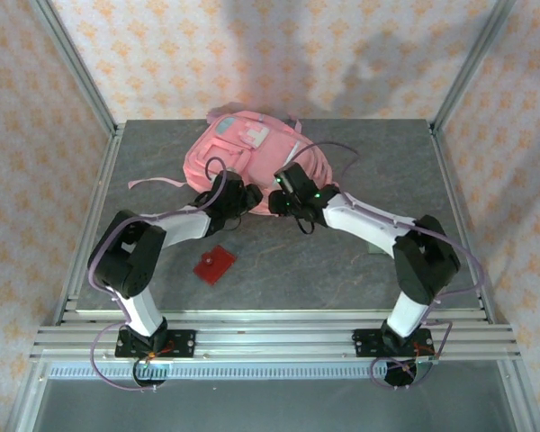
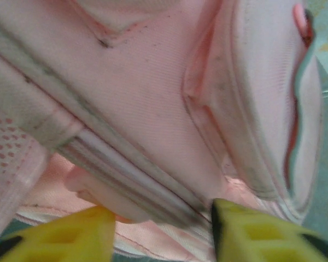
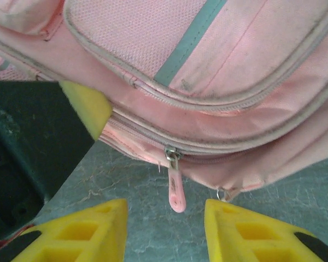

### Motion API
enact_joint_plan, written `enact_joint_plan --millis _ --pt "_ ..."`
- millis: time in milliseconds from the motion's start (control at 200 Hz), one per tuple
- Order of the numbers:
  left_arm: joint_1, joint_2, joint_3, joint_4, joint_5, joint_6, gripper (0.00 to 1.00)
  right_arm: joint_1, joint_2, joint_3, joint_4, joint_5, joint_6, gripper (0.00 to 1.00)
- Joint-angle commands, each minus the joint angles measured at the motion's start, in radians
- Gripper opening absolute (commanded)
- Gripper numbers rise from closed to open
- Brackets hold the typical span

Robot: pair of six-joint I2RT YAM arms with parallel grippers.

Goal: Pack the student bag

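Observation:
The student bag, a big pink backpack with grey zip trims, lies at the back middle of the table. My left gripper is at its near edge. Its yellow fingers stand apart, with the bag's zipped seam and a pink fold between them; I cannot tell whether they press on it. My right gripper is beside it, open. A pink zip pull hangs free between its fingertips, touched by neither. The zip above it looks closed.
A flat red square thing lies on the grey table in front of the left arm. A loose pink strap trails left of the bag. The left gripper's black body sits close on the right wrist view's left side.

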Motion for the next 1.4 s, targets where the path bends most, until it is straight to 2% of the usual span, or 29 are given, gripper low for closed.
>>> enact_joint_plan --millis 0,55,140,220,400,571,686,746,831,956,1076,1216,1391 --pt "0.009 0.027 0.036 0.037 -0.025 -0.004 0.23 -0.007 0.048 0.041 0.008 0.035 -0.031 0.41" --pt "0.011 0.032 0.033 0.048 -0.01 -0.008 0.11 -0.01 0.066 0.044 0.012 0.026 -0.035 0.41" --pt "0.011 0.03 0.029 0.054 0.0 -0.011 0.08 -0.013 0.098 0.055 0.016 0.027 -0.037 0.41" --pt "0.011 0.026 0.022 0.061 0.01 -0.01 0.0 -0.014 0.121 0.064 0.023 0.013 -0.036 0.4" --pt "0.012 0.015 0.018 0.075 0.025 -0.01 0.0 -0.014 0.169 0.063 0.052 -0.046 -0.014 0.36" --pt "0.011 0.013 0.019 0.093 0.045 -0.018 0.0 -0.015 0.207 0.074 0.066 -0.023 0.006 0.38" --pt "0.011 0.012 0.013 0.111 0.056 -0.028 0.0 -0.015 0.246 0.116 0.055 -0.006 0.029 0.33" --pt "0.011 0.01 0.011 0.113 0.054 -0.028 0.0 -0.016 0.266 0.136 0.048 0.014 0.037 0.29" --pt "0.011 0.011 0.01 0.114 0.051 -0.028 0.0 -0.015 0.284 0.139 0.044 0.034 0.046 0.16" --pt "0.016 0.013 0.007 0.116 0.052 -0.029 0.0 -0.014 0.294 0.126 0.036 0.049 0.068 0.06" --pt "0.019 0.013 0.006 0.122 0.051 -0.032 0.0 -0.012 0.284 0.1 0.047 0.046 0.084 0.08" --pt "0.02 0.015 0.004 0.127 0.056 -0.036 0.0 0.009 0.292 0.089 0.059 0.049 0.092 0.26" --pt "0.022 0.013 0.007 0.127 0.057 -0.034 0.0 0.044 0.337 0.102 0.046 0.113 0.11 0.21"
